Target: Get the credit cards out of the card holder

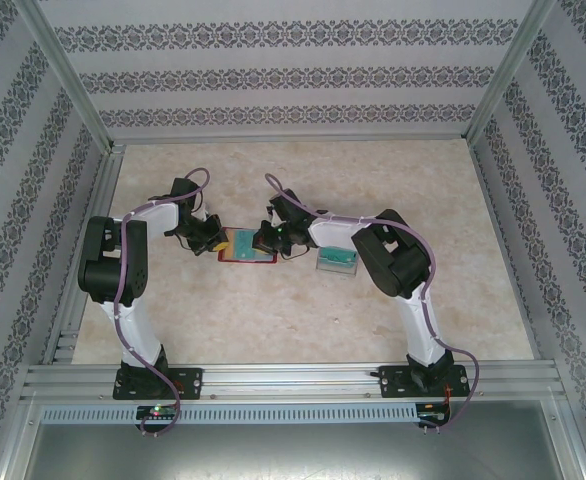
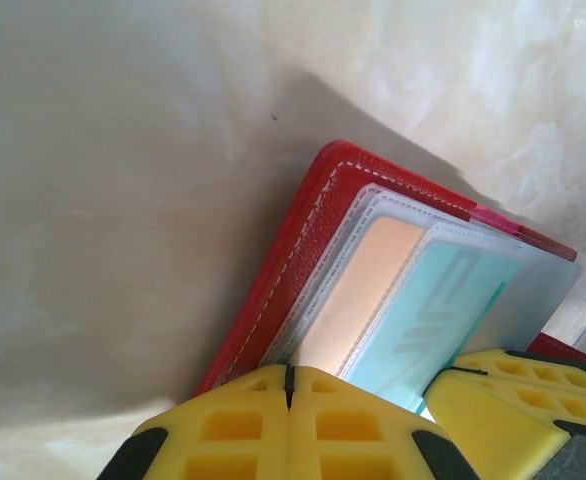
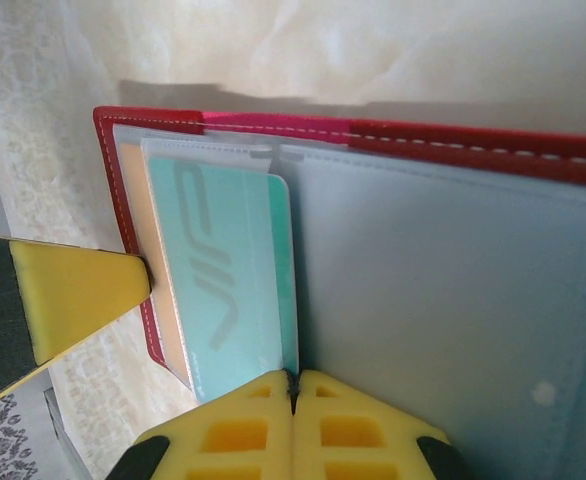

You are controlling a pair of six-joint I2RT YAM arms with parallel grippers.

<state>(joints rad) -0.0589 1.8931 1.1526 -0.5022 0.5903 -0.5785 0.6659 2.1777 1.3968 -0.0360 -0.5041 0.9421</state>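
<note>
Card holder (image 1: 248,246), red and folded open, lies flat near the middle of the beige marbled table (image 1: 323,170), at the centre of the overhead view, between the two grippers. The left arm (image 1: 123,262) bends in from the lower left of that frame and the right arm (image 1: 398,258) from the lower right, and their grippers stay apart at the holder's two ends. Just right of the holder, beside the right arm's elbow and apart from the red cover, a teal card (image 1: 336,260) sits in a small clear plastic case. The left gripper (image 1: 215,244) sits at the holder's left edge and the right gripper (image 1: 265,240) over its right part. In the left wrist view the holder runs from the centre to the right edge with its clear sleeves (image 2: 538,290) fanned open. A beige card (image 2: 368,290) and a teal card (image 2: 443,310) sit side by side inside them. At the bottom of that frame the left gripper's yellow fingers (image 2: 233,425) are pressed together against the holder's near edge, and I cannot tell whether they nip anything. In the right wrist view the teal card stands in its sleeve left of centre, the beige card peeks out beside it, and a grey pocket (image 3: 443,300) takes up the right side. The right gripper's fingers meet at the bottom centre, and the sleeve's edge runs down to their seam. Whether it is pinched there I cannot tell.
</note>
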